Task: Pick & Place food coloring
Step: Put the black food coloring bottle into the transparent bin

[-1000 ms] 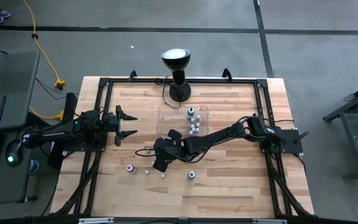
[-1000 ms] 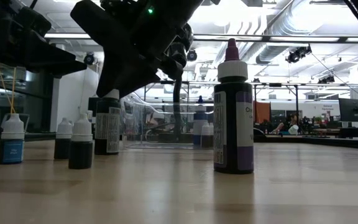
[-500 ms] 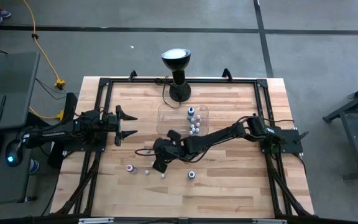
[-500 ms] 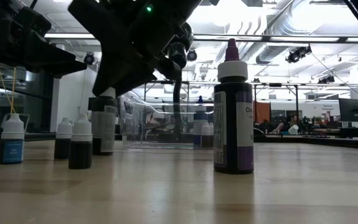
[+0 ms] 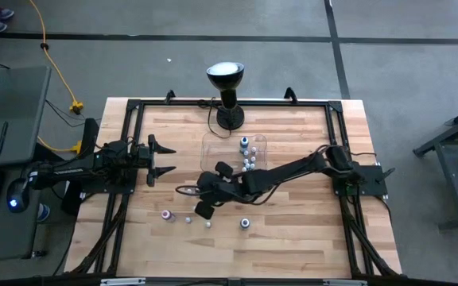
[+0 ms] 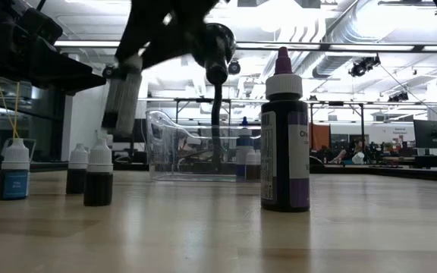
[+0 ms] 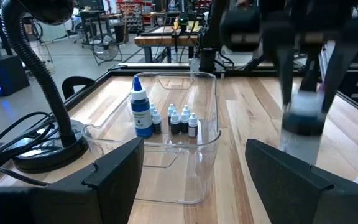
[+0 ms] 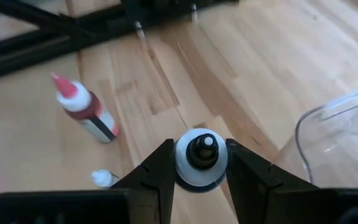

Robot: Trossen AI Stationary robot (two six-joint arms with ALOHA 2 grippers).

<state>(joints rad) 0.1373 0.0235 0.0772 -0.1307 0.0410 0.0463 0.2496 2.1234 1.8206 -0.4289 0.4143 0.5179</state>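
Observation:
My right gripper [image 5: 203,206] hangs over the table's middle, shut on a large dark food coloring bottle [image 6: 121,102] with a pale label and a white cap. Three small bottles [image 6: 99,178] and a taller purple-tipped one [image 6: 284,144] stand on their bases on the wood. A red-tipped bottle [image 8: 84,113] stands near the left frame. Several bottles [image 7: 179,121], one of them blue [image 7: 140,113], stand inside the clear tray [image 5: 234,155]. My left gripper [image 5: 164,159] waits open at the left, level, pointing at the tray. My right gripper pinches the bottle at its white cap [image 8: 202,157] between the two fingers [image 8: 160,168], one on each side. The fingers slant down from the table's right. The bottle hangs below them, slightly tilted, its base [image 6: 117,130] lifted clear of the table.
A black gooseneck lamp [image 5: 227,87] stands at the table's far edge behind the tray, with its cord on the wood. A black frame [image 5: 133,111] runs round the tabletop. Bare wood lies to the right of the tall bottle.
My right gripper has risen, still shut on the bottle. The bottle, which stood on the table a second ago, is now lifted clear and hangs slightly tilted above the small bottles.

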